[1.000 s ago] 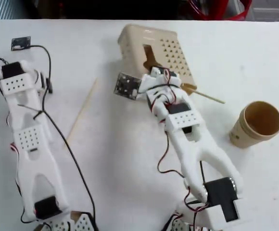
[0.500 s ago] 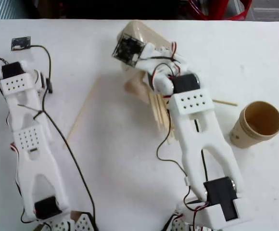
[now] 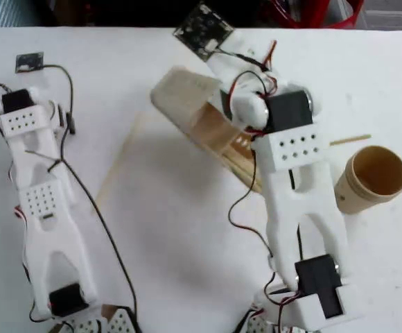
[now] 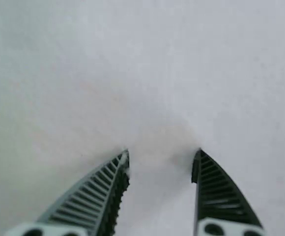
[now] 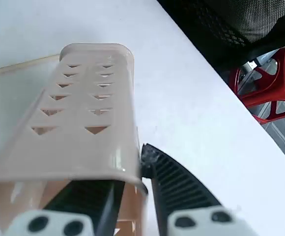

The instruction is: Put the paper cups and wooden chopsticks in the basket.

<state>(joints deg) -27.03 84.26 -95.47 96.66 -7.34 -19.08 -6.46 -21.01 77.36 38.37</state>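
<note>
The beige basket (image 3: 184,97) with triangular holes is tipped on its side at the table's far middle. My right gripper (image 5: 137,158) is shut on the basket (image 5: 83,113) wall, one finger inside and one finger (image 5: 177,184) outside. Pale wooden chopsticks (image 3: 234,154) show in its opening under the right arm. A paper cup (image 3: 371,179) stands to the right of that arm. One chopstick (image 3: 351,140) lies just beyond the cup, and another chopstick (image 3: 116,166) lies between the arms. My left gripper (image 4: 160,157) is open over bare table.
The left arm (image 3: 38,187) stretches along the table's left side, with a black cable (image 3: 93,208) running beside it. A small circuit board (image 3: 30,62) lies at the far left. Beyond the far table edge stands a red stool (image 5: 268,86).
The right arm has swung toward the far edge and tipped the basket from lying face-down onto its side. The left arm has not moved.
</note>
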